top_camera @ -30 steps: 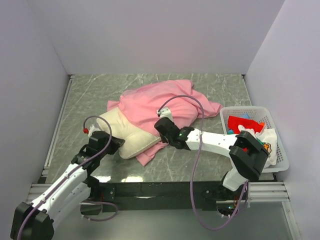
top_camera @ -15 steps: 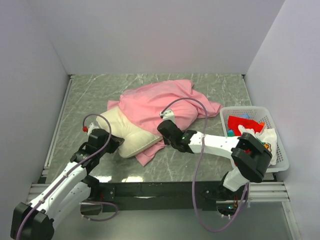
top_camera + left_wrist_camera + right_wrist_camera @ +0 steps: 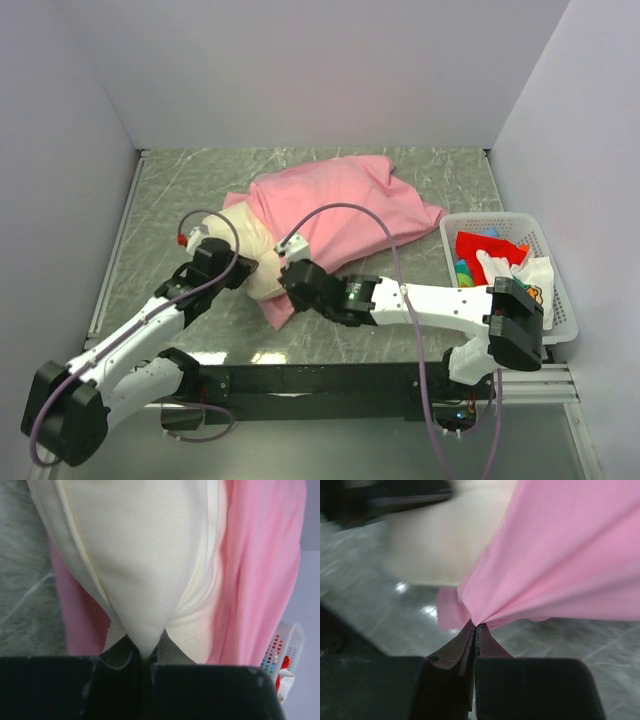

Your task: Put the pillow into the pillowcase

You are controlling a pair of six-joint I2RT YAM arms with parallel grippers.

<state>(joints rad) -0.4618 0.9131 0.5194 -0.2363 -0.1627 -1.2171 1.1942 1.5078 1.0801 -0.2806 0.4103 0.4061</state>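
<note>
Mostly done: pillow [image 3: 256, 250] largely inside pillowcase [image 3: 345, 205]; near end exposed, needs covering. left fingers [image 3: 120, 652] pinch pillow corner, right fingers [image 3: 462, 645] pinch pillowcase hem.

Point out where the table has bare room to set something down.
Bare table lies left of the pillow, and between the pillowcase's near edge and the basket. Crowded at near centre, where the left gripper pinches the pillow and the right gripper pinches the pillowcase.

Soft, even light; small white glare spots on the grey-green marbled table top [image 3: 370, 605] (the right wrist view is blurred at upper left).
</note>
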